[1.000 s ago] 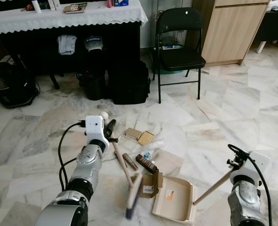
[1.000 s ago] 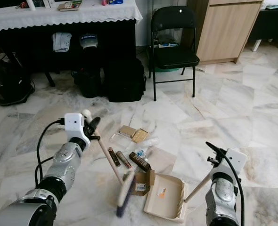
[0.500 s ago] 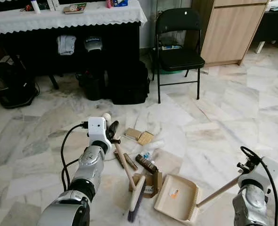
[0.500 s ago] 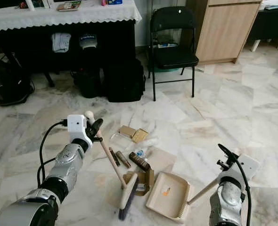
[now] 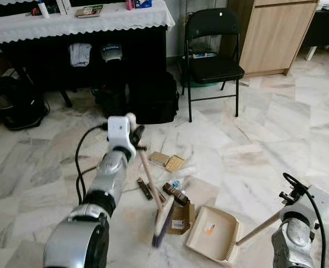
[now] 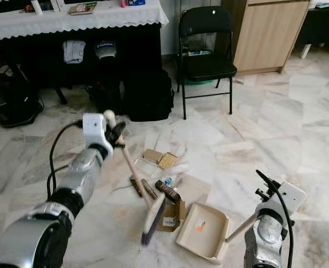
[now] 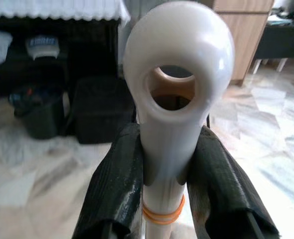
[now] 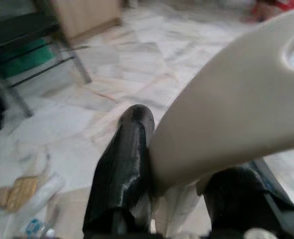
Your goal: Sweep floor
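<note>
My left gripper [image 5: 136, 138] is shut on the top of a wooden broom handle [image 5: 150, 176], just under its white looped cap [image 7: 177, 99]. The black fingers [image 7: 117, 189] press the handle from both sides. The broom head [image 5: 163, 220] rests on the floor against a small cardboard box [image 5: 179, 216]. Just right of the box a beige dustpan [image 5: 214, 241] lies flat. Its long handle [image 5: 259, 229] runs up to my right gripper [image 5: 280, 215], which is shut on the handle's beige end [image 8: 236, 99]. Litter lies ahead of the broom: two flat brown packs [image 5: 167, 161], dark wrappers [image 5: 174, 193] and clear plastic [image 5: 175, 182].
A black folding chair [image 5: 212, 50] stands at the back, with a wooden cabinet [image 5: 276, 33] to its right. A table with a white cloth [image 5: 81, 22] has black bags [image 5: 153, 97] under it. A dark appliance [image 5: 17, 103] sits at the far left. Bare marble floor lies to the right.
My left arm has stretched forward and higher, tilting the broom, and its head has slid right up to the cardboard box. The dustpan has shifted slightly right with my right arm.
</note>
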{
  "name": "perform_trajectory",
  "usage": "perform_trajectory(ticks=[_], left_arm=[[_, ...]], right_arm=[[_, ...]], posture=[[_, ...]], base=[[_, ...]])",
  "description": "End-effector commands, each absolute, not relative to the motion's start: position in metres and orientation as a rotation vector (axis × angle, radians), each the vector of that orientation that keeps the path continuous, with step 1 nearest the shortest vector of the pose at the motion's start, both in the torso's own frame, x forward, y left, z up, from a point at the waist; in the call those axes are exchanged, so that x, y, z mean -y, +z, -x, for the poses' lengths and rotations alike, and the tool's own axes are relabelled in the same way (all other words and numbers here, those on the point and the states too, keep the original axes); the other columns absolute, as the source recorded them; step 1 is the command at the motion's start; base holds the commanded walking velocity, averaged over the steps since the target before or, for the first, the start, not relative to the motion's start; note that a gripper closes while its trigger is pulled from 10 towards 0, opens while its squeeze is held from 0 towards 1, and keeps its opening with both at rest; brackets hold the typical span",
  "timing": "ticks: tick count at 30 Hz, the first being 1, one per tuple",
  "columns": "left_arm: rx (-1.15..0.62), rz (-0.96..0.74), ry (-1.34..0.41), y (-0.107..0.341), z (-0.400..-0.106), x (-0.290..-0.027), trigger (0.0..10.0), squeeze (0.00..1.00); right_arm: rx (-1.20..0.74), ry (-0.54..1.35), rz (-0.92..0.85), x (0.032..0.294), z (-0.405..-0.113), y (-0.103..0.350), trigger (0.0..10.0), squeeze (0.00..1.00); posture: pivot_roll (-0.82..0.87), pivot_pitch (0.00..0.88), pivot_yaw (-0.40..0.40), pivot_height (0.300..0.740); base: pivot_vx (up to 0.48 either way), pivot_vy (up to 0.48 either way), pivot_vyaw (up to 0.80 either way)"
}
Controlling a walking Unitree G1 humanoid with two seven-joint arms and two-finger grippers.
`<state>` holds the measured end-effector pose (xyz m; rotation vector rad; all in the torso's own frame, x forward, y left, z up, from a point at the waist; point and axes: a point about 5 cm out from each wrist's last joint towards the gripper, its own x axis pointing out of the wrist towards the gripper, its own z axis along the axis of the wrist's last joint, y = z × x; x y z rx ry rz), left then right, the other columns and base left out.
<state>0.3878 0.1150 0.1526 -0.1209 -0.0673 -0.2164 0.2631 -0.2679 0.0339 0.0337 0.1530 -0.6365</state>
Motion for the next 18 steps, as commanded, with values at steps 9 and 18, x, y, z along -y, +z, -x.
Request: perform_trajectory(ticks=[9, 18], left_arm=[[0.11, 0.123, -0.208, 0.161, -0.388, -0.123, 10.0, 0.0], [0.126, 0.137, -0.177, 0.16, -0.387, -0.132, 10.0, 0.0]], right_arm=[[-0.146, -0.509, 0.233, 0.262, -0.274, 0.044, 10.0, 0.0], [-0.152, -0.528, 0.268, 0.267, -0.275, 0.046, 10.0, 0.0]], posture=[[-0.09, 0.0, 0.122, 0.74], [-0.08, 0.0, 0.115, 0.74]], base=[[0.0, 0.0, 0.0], [0.0, 0.0, 0.0]])
